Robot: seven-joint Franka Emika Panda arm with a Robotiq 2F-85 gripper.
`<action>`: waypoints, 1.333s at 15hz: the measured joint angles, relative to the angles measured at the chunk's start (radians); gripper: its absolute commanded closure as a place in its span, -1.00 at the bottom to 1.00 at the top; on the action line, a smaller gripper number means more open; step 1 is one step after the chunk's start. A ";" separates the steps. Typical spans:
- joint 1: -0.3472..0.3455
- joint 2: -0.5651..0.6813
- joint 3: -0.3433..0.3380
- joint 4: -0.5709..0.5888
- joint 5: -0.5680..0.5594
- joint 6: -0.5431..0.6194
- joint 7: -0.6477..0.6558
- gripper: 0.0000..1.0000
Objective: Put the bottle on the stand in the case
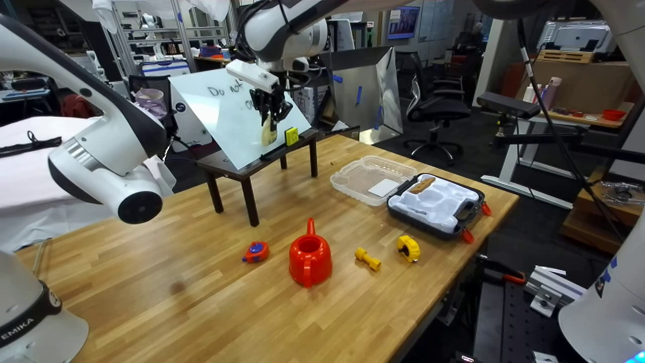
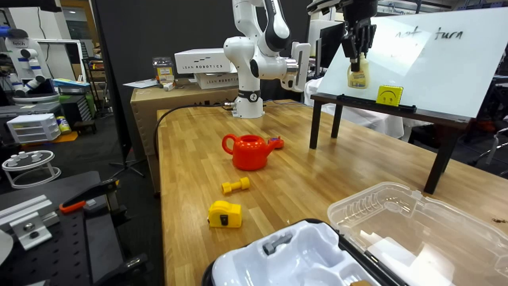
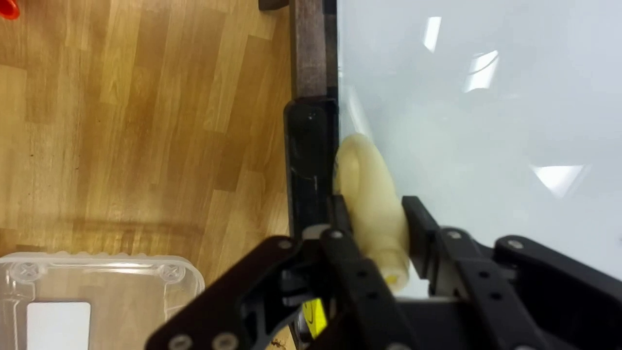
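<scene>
The gripper [image 3: 375, 211] is narrowed around the pale yellow bottle [image 2: 359, 82], held before the whiteboard [image 2: 428, 75] leaning on the dark stand [image 1: 216, 164]; whether bottle and whiteboard touch, I cannot tell. In an exterior view the gripper covers some of the bottle's top, the label is too small to read, and a strip of whiteboard shows between its base and the black ledge [image 2: 357, 100]. The handwriting [image 1: 225, 89] is partly blocked by the gripper. The yellow block [image 2: 389, 95] near the bottle is mostly hidden in the wrist view. On the surface [image 1: 201, 302], the open case [image 2: 309, 254] runs off the near edge of an exterior view, leaving a sliver of the brown piece [image 2: 360, 283] inside. The wrist view cuts off the clear lid [image 3: 136, 301] at near left and, at far left, a red shape [image 3: 8, 8] too cropped to name.
</scene>
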 measured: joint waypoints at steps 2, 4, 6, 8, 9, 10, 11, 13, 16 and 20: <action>-0.010 -0.023 -0.002 -0.007 0.008 0.000 0.000 0.84; -0.022 -0.057 -0.006 -0.032 0.016 0.000 0.003 0.84; -0.031 -0.103 -0.018 -0.079 0.018 0.000 0.020 0.84; -0.035 -0.159 -0.036 -0.148 0.018 0.000 0.052 0.84; -0.035 -0.189 -0.045 -0.187 0.016 0.000 0.071 0.84; -0.034 -0.220 -0.054 -0.230 0.013 0.001 0.093 0.84; -0.034 -0.254 -0.063 -0.278 0.005 0.001 0.117 0.84; -0.033 -0.319 -0.080 -0.373 -0.028 0.002 0.171 0.84; -0.034 -0.405 -0.105 -0.513 -0.087 0.002 0.267 0.84; -0.046 -0.468 -0.136 -0.652 -0.128 0.007 0.398 0.84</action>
